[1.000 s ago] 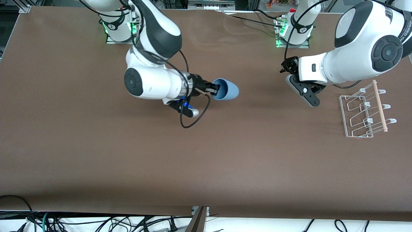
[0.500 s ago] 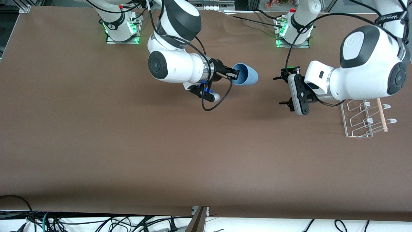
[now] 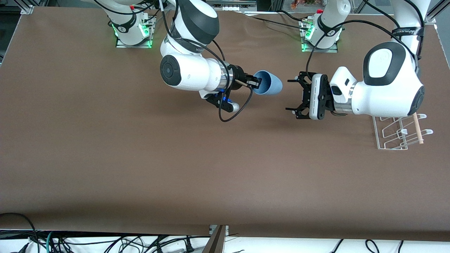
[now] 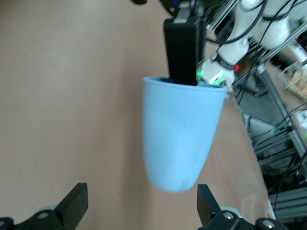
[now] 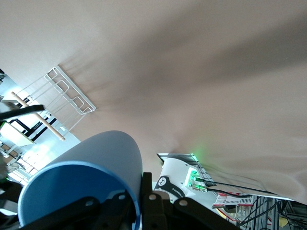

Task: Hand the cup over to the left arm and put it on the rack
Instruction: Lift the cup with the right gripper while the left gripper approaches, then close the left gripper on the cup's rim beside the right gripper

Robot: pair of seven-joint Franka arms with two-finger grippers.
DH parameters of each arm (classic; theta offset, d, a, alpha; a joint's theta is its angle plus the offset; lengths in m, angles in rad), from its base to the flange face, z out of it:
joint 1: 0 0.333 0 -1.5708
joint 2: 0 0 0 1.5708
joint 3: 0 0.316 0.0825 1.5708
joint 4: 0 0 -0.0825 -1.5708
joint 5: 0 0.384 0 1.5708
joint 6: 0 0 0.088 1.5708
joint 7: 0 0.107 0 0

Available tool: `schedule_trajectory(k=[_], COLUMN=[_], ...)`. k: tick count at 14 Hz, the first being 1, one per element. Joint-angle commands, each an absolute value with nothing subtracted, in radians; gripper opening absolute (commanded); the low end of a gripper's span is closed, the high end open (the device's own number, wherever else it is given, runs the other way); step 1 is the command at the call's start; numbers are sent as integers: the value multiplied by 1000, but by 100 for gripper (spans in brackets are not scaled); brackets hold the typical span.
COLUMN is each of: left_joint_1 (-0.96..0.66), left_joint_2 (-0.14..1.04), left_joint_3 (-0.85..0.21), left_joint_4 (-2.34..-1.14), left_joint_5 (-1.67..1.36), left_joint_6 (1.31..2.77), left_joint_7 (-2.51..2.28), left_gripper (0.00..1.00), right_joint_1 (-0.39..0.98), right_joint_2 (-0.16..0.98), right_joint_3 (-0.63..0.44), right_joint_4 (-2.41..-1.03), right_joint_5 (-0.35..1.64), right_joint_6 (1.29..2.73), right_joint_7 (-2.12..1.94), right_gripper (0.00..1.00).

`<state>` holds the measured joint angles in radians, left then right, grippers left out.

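Front view is showing the handover under way above the middle of the brown worktop. The right pincer is pinching the rim of the cup, one finger inside the mouth and one outside, holding it in the air on its side with the closed base pointing toward the left arm's end. The left pincer is hanging over the worktop just beside that base, fingers spread wide, not touching.

Left wrist view is confirming the alignment — the cup is lying between the two open fingertips but clear of both.

Judgement on the step in hand: the left pincer should be easing forward until its pads are bracketing the tapered wall well up from the base, since a grip near the narrow end risks slipping off. The right pincer should be letting go only once the left one is holding firmly.

The rack is standing at the left arm's end, partly under that arm, with no cup on it. Cables and aluminium framing are edging the worktop — nothing else is lying on it
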<state>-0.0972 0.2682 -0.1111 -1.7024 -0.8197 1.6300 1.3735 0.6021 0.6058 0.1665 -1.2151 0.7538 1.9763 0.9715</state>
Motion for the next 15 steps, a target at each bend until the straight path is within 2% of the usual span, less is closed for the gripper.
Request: schedule_trajectory(k=[1, 4, 7, 8, 9, 10, 11, 15], left_joint_1=[-95, -94, -95, -94, -92, -91, -89, -84], left_joint_2=[183, 144, 140, 138, 138, 138, 140, 140], left_joint_3=[-150, -210, -235, -238, -238, -238, -238, -238], left_joint_4=[-1825, -1891, -1910, -1908, -1907, -1905, -1905, -1904], left_joint_5=[-880, -894, -937, -937, -937, -937, -937, -934], left_joint_6=[1699, 1802, 1835, 1842, 1842, 1842, 1841, 1836], left_joint_7=[1419, 1417, 1411, 1417, 1417, 1417, 1417, 1419], left_gripper=[100, 100, 100, 95, 43, 19, 10, 10], right_joint_1=[597, 595, 594, 591, 588, 588, 588, 583], right_joint_2=[611, 611, 611, 609, 611, 609, 609, 609], right_joint_3=[169, 167, 166, 166, 166, 166, 166, 164], right_joint_4=[-1193, -1192, -1192, -1192, -1192, -1192, -1192, -1192], right_joint_5=[772, 772, 772, 772, 772, 772, 772, 772], right_joint_6=[1974, 1974, 1974, 1974, 1974, 1974, 1973, 1974], right_joint_7=[980, 979, 979, 979, 977, 973, 970, 969], right_gripper=[0, 0, 0, 0, 0, 0, 0, 0])
